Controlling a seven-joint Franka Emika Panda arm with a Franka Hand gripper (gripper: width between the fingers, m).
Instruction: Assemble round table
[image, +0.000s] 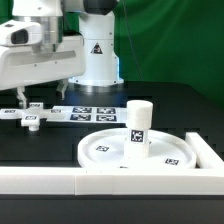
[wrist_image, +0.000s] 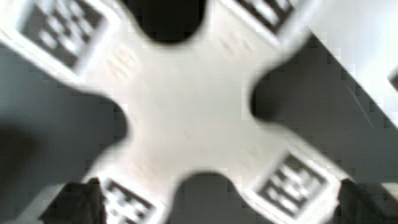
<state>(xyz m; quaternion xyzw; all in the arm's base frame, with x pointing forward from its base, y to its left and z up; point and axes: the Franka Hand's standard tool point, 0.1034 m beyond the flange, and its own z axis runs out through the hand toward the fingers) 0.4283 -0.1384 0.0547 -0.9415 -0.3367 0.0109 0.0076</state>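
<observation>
Round table parts are not joined into one piece. The large round disc (image: 165, 152) lies flat on the black desk (image: 40, 145), near the white border rail (image: 100, 182). The short leg (image: 138, 124) stands upright on the disc, about in its middle. The cross-shaped foot piece (image: 30, 117) lies flat at the exterior view's left, well apart from the disc and near one end of the marker board (image: 92, 113). The gripper (wrist_image: 222, 202) hangs close above the foot piece. In the blurred wrist view its dark fingers (wrist_image: 75, 205) stand wide apart and clamp nothing.
</observation>
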